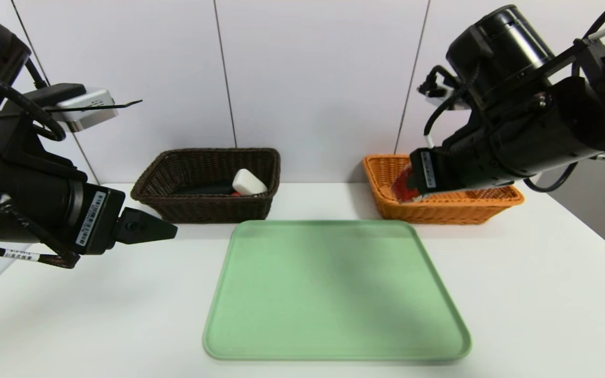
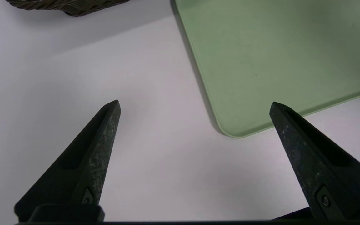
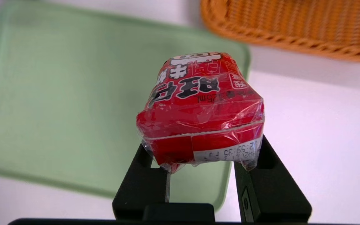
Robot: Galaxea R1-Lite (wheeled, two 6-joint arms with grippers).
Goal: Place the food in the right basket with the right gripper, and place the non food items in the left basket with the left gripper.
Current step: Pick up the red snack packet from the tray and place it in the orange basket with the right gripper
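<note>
Counts on the tabletop

Two baskets — dark brown, orange — one green tray, one red carton, one white block.

tray pale green | left basket dark brown weave | right basket orange weave | carton red, black-and-white lettering | block white

The left basket and the right basket are woven wicker with a rough, ribbed surface. The green tray looks like smooth matt plastic. The table is smooth, with a slight shine. The red carton is wrapped in glossy, wrinkled clear film. The left gripper has matt black fingers with scuffed, speckled faces.
</note>
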